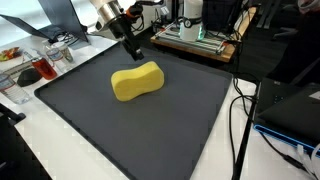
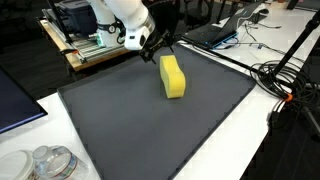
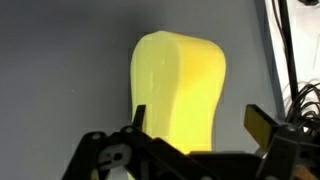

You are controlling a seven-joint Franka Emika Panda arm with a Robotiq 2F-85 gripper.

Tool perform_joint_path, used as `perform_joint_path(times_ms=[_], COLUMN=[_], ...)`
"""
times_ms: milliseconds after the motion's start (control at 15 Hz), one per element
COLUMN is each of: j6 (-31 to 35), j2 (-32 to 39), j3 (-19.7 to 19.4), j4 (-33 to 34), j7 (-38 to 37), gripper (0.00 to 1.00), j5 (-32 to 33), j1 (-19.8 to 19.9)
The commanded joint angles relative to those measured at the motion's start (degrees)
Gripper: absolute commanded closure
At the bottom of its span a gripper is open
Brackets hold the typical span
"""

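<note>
Holding reddish bits, clear plastic tray; waisted yellow foam sponge on flat dark matte mat; black robot gripper above it, jaws apart

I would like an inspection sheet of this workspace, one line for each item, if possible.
Surface: dark grey mat on a white table, lying flat.
Job's things: one yellow sponge, lying on the mat.
Clutter: plastic containers and jars beside the mat.
Grippers: claw open, at one end of the sponge; contact unclear.
Cables: black cables along the mat's edge.
Surroundings: equipment on a wooden board behind the mat.
</note>
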State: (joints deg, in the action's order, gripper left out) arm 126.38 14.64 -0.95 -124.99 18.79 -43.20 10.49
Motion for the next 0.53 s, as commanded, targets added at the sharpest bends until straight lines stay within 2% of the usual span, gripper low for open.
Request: perform_joint_path(times_ms=[0, 267, 333, 400, 467], j6=[-0.06, 2.02, 1.89, 1.3, 0.83], j2=[3.61, 8.25, 9.29, 10.02, 10.62], j3=[0.61, 0.53, 0.41, 0.31, 0.21], j4=[0.01, 0.93, 1.26, 1.5, 1.76], j7=[7.67, 12.24, 12.61, 13.15, 13.4], gripper=[0.0, 0.0, 0.25, 0.26, 0.34], j5=[-8.92, -14.82, -16.28, -17.06, -17.75], j1=[0.86, 0.69, 0.99, 1.18, 1.28])
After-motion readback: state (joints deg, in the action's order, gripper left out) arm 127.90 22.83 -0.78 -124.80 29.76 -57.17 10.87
